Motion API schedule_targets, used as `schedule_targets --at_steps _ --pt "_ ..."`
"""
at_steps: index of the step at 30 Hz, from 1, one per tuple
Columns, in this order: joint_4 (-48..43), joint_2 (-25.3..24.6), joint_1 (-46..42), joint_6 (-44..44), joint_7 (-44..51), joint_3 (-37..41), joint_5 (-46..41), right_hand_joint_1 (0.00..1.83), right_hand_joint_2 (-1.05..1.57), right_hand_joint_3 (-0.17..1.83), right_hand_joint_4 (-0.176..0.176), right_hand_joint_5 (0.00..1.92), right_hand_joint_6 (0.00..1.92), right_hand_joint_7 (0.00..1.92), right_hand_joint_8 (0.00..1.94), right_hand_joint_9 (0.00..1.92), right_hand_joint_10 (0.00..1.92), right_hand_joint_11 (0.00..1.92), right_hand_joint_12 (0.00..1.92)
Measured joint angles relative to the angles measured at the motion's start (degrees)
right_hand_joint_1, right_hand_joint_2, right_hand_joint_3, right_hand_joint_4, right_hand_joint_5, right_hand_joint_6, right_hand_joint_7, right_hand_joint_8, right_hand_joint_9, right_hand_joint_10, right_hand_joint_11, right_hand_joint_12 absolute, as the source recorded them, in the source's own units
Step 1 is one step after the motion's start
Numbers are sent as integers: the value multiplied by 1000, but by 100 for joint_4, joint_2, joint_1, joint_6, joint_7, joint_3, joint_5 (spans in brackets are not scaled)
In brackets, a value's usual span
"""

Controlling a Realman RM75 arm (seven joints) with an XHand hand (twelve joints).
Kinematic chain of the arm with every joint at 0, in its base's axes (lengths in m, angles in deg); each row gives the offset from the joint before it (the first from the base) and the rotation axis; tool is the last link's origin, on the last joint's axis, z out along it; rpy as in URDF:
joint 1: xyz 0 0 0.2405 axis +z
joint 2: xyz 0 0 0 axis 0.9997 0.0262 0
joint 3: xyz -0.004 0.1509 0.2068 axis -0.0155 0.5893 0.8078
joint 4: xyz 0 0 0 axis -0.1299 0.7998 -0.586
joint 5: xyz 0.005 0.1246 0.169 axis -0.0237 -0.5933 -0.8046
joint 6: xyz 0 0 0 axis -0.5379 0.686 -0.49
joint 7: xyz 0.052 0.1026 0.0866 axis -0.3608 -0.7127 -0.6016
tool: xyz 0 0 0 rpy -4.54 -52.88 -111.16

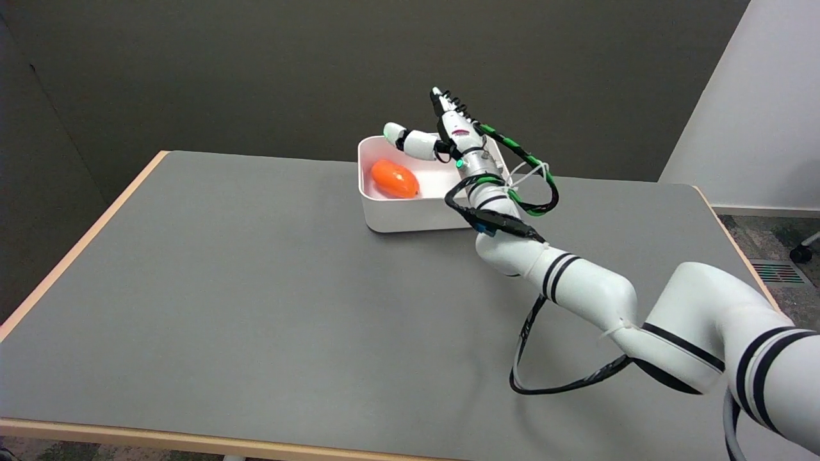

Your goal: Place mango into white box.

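Note:
An orange mango point(394, 178) lies inside the white box point(397, 218), toward its left side. The box stands on the grey table at the far middle. My right hand point(448, 134) hovers above the right part of the box, fingers spread and pointing up and away, thumb stretched out to the left. Nothing is in the hand, and it does not touch the mango. The hand and wrist hide the box's right end.
The grey table point(243, 288) has a light wooden edge. My right arm point(576, 282) crosses the table from the lower right, with a black cable loop point(532, 371) hanging beneath it. A dark wall stands behind.

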Motion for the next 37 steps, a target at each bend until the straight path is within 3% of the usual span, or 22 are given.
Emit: schedule_targets --at_steps 2,8,11,19,23,26,37 --pt "188 60 -101 -125 -27 25 39 309 613 967 34 18 131 70 229 71 571 0 1034" --pt "1101 398 -639 -507 -455 243 262 463 761 998 39 223 521 424 509 379 812 142 1196" --pt "1780 676 -1186 -726 -907 512 456 548 839 855 38 263 797 509 585 437 939 180 1275" --pt "3624 1260 -3318 -1337 -1873 1959 1036 558 809 969 37 286 913 565 677 525 1008 254 1427" --pt "4395 1270 -4426 -1710 -2256 2770 1363 575 838 885 44 283 969 567 689 506 1055 277 1434" --pt "4849 1193 -5131 -2016 -2541 3215 1565 553 804 976 44 308 915 576 684 535 1015 280 1462" --pt "5781 880 -6777 -3031 -3242 3634 1880 524 793 977 52 330 884 583 681 525 1010 265 1451"
